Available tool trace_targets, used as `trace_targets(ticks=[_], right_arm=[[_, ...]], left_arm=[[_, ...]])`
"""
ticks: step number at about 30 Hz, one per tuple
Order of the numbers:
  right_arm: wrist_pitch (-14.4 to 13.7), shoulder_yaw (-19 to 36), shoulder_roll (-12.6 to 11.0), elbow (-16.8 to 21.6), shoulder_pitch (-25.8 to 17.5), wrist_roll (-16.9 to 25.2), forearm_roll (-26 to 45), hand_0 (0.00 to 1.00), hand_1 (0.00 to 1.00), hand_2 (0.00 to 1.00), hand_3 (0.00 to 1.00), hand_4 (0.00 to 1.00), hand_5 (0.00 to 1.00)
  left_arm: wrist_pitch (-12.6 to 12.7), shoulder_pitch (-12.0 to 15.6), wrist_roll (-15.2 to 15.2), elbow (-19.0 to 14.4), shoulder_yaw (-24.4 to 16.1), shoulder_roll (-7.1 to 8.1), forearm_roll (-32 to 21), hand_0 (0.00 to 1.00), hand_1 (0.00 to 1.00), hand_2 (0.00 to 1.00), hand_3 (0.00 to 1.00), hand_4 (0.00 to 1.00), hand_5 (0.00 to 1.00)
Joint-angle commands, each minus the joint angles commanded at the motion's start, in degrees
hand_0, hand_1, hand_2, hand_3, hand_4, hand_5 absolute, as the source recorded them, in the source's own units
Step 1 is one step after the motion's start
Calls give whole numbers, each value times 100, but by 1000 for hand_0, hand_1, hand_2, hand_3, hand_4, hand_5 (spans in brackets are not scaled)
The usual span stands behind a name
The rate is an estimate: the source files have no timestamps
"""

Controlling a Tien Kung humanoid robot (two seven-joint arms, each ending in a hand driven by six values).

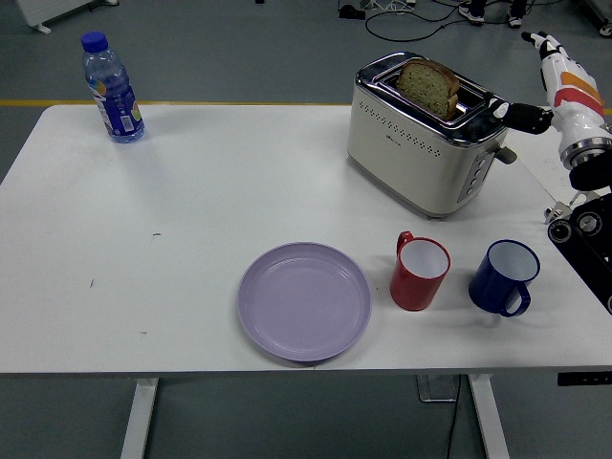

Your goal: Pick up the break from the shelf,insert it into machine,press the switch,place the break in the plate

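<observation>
Water bottle (113,88) far-left corner of worktop (191,239); wide bare room beside it. Purple plate (304,301) near front edge, then red mug (419,272), blue mug (503,277). Bread (429,86) upright in toaster (427,130). Right hand (545,91) beside toaster, fingers released.

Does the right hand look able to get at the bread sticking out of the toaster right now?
Probably yes. The right hand is raised beside the toaster, fingers spread and holding nothing. The bread stands up out of the slot, and nothing lies between them.
</observation>
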Motion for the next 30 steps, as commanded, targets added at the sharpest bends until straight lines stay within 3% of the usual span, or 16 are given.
trace_targets(ticks=[7,9,17,20,21,26,30], right_arm=[[240,-528,488,-846,830,-44,123,893,837,923,927,801,281],[350,-646,621,-1074,1018,-68,151,884,824,887,879,797,268],[552,-1052,1155,-1945,1677,-113,133,873,807,859,859,796,263],[623,-1200,1378,-2396,1941,-115,133,873,807,859,859,796,263],[662,-1257,1477,-2562,2043,-109,142,846,772,802,817,789,261],[795,-1477,1824,-3302,2396,-103,167,846,772,802,817,789,261],[890,-1624,1834,-3933,2644,-89,153,823,752,771,787,781,254]], left_arm=[[2,-33,-1,0,50,0,-66,628,589,643,721,527,987],[3,-44,-2,0,63,1,-80,628,590,643,721,527,987],[22,-65,-16,0,148,18,-175,628,589,641,720,528,986],[27,-73,-21,0,188,28,-206,628,589,641,720,528,986],[30,-76,-23,0,193,32,-205,628,589,640,721,529,985],[37,-95,-29,0,215,47,-202,628,589,640,721,529,985],[53,-120,-40,0,230,62,-209,628,589,639,721,530,982]])
